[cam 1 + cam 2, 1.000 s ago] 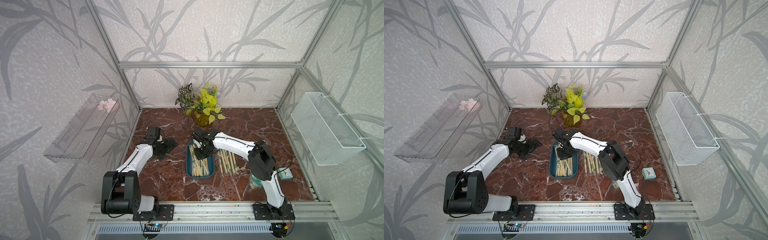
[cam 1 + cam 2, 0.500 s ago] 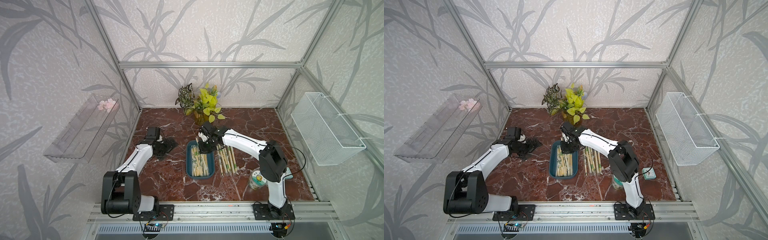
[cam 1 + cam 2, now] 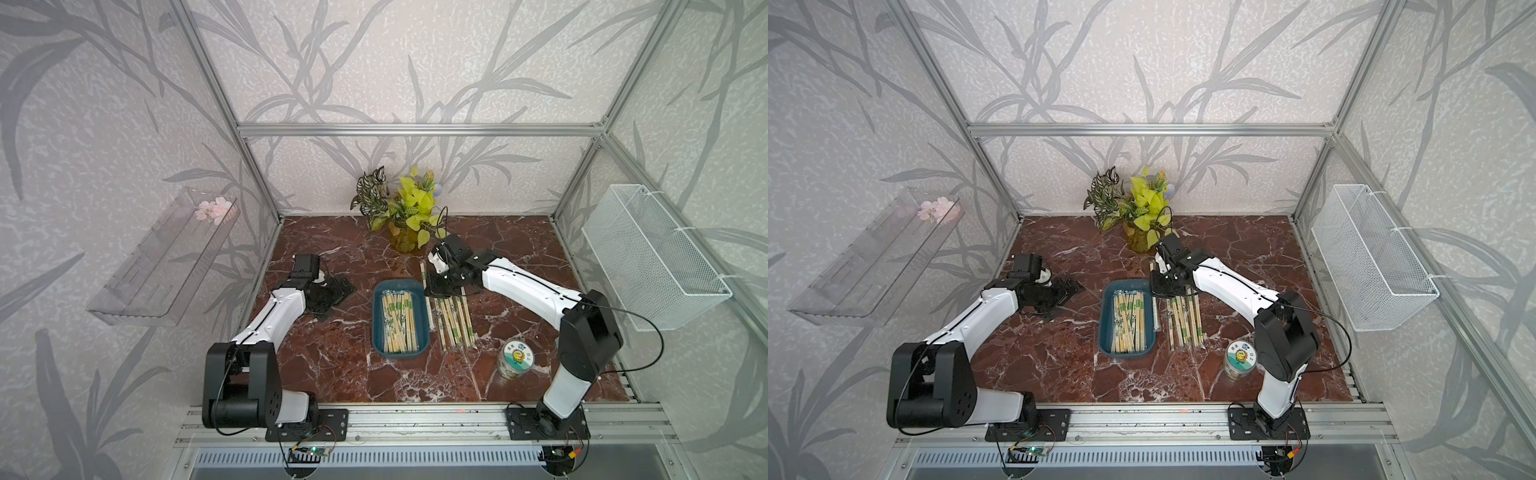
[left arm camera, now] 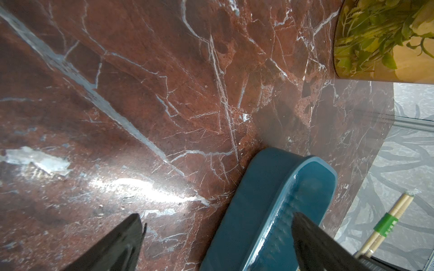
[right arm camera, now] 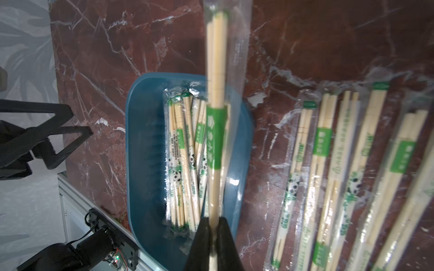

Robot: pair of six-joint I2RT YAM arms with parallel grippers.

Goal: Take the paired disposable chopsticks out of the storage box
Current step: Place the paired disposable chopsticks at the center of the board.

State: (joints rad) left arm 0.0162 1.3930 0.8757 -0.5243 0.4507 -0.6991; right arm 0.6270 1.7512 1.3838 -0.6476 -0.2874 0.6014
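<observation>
One pair of chopsticks (image 5: 216, 70) in a clear sleeve with a green label is out of the box (image 3: 400, 285) and off the table (image 3: 332, 365). It is pinched near its middle by the right gripper (image 5: 213, 226), whose two black fingers are pressed together on it. Seen from the right wrist, the pair runs over the box's right-hand long side, blurred and tilted. In both top views the gripper hangs just past the box's far right corner, with a pale stick end poking out behind it. Many more pairs (image 3: 399, 322) lie inside the box, packed lengthwise in a loose bundle, green labels toward its far end. Several further pairs (image 3: 455, 322) lie on the table just right of the box, side by side in a row roughly parallel to its long side, the nearest just beside its rim. The left gripper (image 3: 337, 291) sits low over the table to the left of the box, near its far left corner and apart from it, its fingers spread wide and gripping nothing. A small jar (image 3: 515, 359) with a pictured lid stands beyond the row, off the box's near right corner. A leafy plant (image 3: 405, 208) in a yellowish pot stands behind the box's far end.
</observation>
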